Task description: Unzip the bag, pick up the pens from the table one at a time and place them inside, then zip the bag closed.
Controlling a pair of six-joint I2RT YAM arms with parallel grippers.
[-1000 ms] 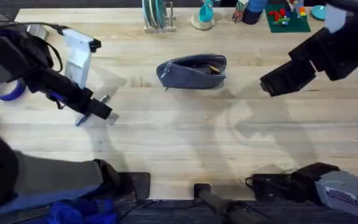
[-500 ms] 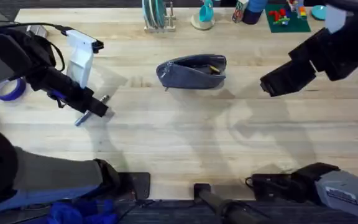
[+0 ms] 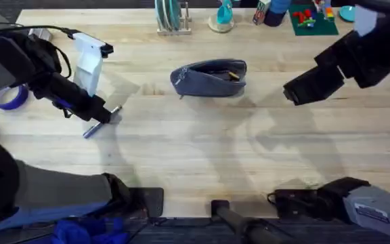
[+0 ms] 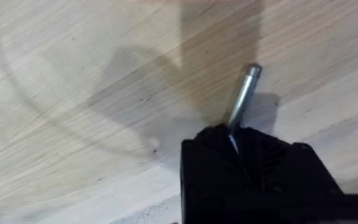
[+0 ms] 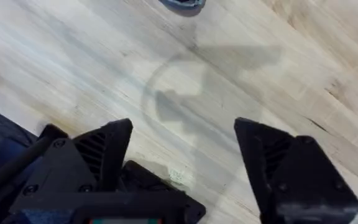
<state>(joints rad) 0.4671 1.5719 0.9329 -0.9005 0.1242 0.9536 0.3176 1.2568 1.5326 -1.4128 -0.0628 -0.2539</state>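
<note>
The left gripper (image 3: pixel 107 115) has its black fingers (image 4: pixel 241 155) pinched on a silver pen (image 3: pixel 100 122), which lies slantwise through the grip at the left side of the desk (image 3: pixel 202 156): in the overhead view one short metallic end pokes out past the fingertips toward the middle of the desk, and the longer end, with a bluish tip, trails back toward the near-left. The left wrist view shows the same pen's (image 4: pixel 242 96) bright shaft rising out from between the closed fingers, its blunt end free over the pale wood (image 4: pixel 73 124) with its shadow lying beside it; whether the pen touches the wood cannot be told. The white piece at this gripper is part of the arm itself, and a ring of blue tape (image 3: pixel 9 100) lies near the left edge. The right gripper (image 3: pixel 296 91) hangs over the right part of the desk with its fingers (image 5: pixel 278 168) spread wide and nothing between them, only bare planks (image 5: pixel 185 93) showing in the gap. The bag (image 3: pixel 208 78) lies at the centre-back of the desk, well apart from both grippers, unzipped, with something yellowish showing in its opening. A sliver of its blue-grey fabric (image 5: pixel 182 4) shows in the right wrist view. A dish rack (image 3: pixel 171 20) and colourful toys (image 3: pixel 310 17) line the far edge.
</note>
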